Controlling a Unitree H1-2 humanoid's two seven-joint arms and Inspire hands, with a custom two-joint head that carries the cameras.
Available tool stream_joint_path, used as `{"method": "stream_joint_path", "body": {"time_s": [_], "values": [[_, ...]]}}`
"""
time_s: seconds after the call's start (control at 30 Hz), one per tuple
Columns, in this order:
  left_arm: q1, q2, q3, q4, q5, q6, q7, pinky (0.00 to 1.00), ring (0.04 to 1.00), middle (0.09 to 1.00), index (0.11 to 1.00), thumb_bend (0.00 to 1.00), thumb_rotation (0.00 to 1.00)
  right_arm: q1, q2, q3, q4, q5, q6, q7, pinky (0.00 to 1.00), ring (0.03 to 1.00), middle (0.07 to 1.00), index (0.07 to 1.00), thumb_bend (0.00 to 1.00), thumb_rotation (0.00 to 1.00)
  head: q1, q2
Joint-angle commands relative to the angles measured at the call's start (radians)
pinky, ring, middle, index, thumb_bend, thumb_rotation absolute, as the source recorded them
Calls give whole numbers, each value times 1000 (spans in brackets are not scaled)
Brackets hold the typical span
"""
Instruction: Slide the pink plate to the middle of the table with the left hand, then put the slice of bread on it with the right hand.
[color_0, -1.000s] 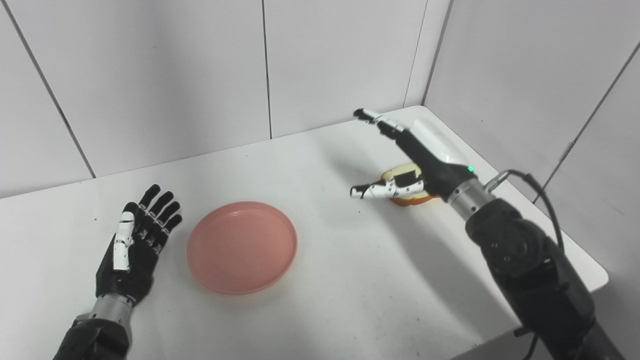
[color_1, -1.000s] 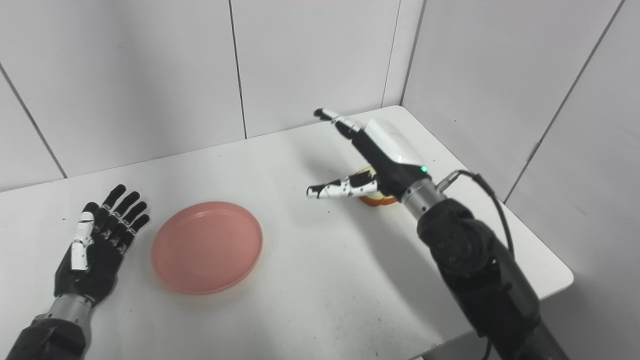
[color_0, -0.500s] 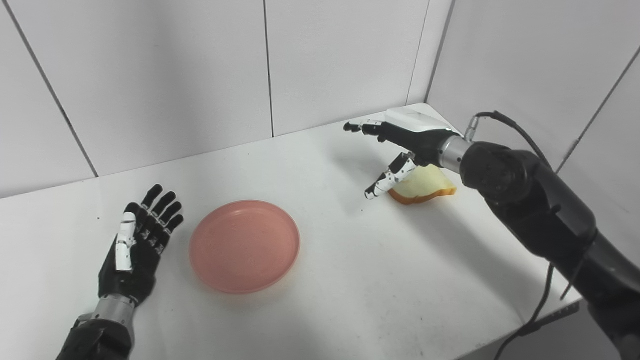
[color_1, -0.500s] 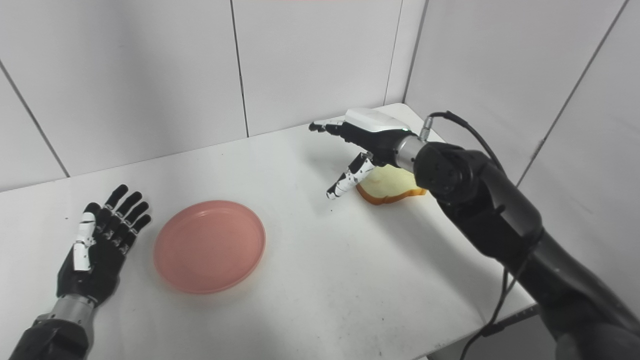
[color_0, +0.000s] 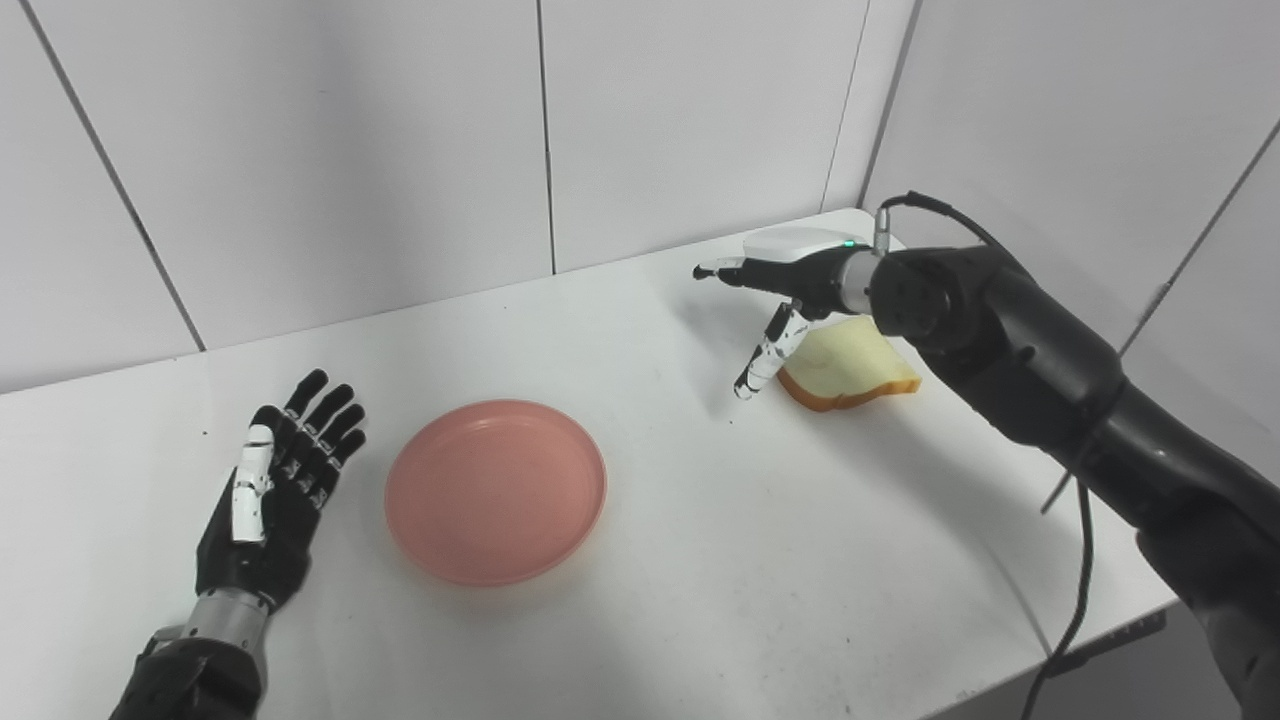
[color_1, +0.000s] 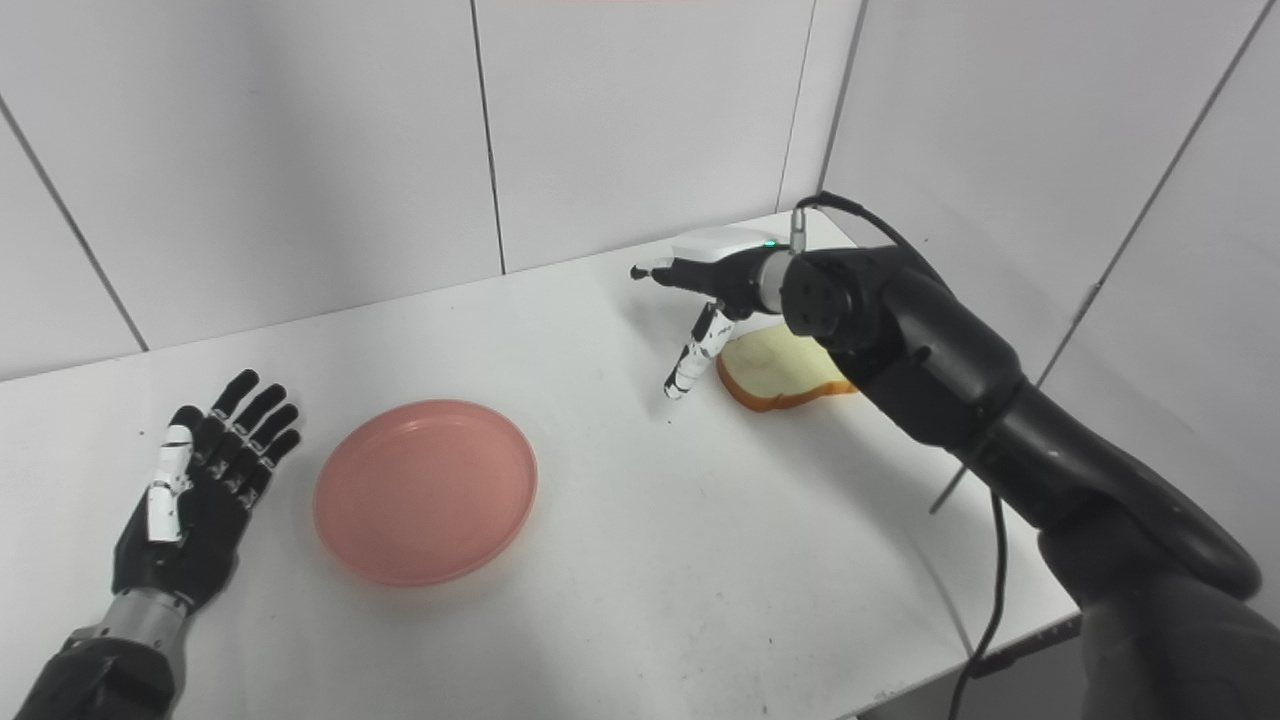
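The right hand (color_0: 790, 285) hovers open and empty over the bread (color_0: 850, 368) at the counter's (color_0: 700, 520) 2 o'clock. The left hand (color_0: 275, 490) lies flat, fingers apart and empty, at 9 o'clock beside the plate (color_0: 495, 490).

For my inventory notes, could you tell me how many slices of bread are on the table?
1. The slice of bread lies flat near the table's far right corner, just beside the right robot hand. Nothing suggests another is hidden.

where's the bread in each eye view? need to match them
Left eye view: bread right of centre, at the right hand, partly behind the arm.
Right eye view: bread nearer centre, same hand over it.
Shared landmark: pink plate, lower left of the bread in both.
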Motion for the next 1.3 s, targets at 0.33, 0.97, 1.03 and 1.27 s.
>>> {"method": "stream_joint_path", "body": {"time_s": [0.33, 0.97, 1.03, 1.27], "values": [[74, 28, -4, 44, 18, 80, 14, 946, 920, 912, 905, 498, 1000, -51, -53, -14, 73, -64, -24, 28, 929, 1000, 1000, 1000, 1000, 331, -2, 4], [82, 35, 1, 34, 16, 86, 14, 933, 914, 910, 904, 491, 1000, -9, -111, -44, 116, -106, 5, 65, 952, 1000, 1000, 1000, 1000, 326, -2, 12], [82, 37, 2, 36, 11, 84, 9, 938, 916, 911, 903, 491, 1000, -4, -114, -46, 120, -111, 9, 65, 945, 1000, 1000, 1000, 1000, 315, -2, 14], [85, 38, 3, 28, 13, 87, 10, 933, 912, 907, 900, 490, 999, 4, -119, -42, 138, -118, -17, 66, 933, 1000, 1000, 1000, 1000, 328, 0, 20]]}}
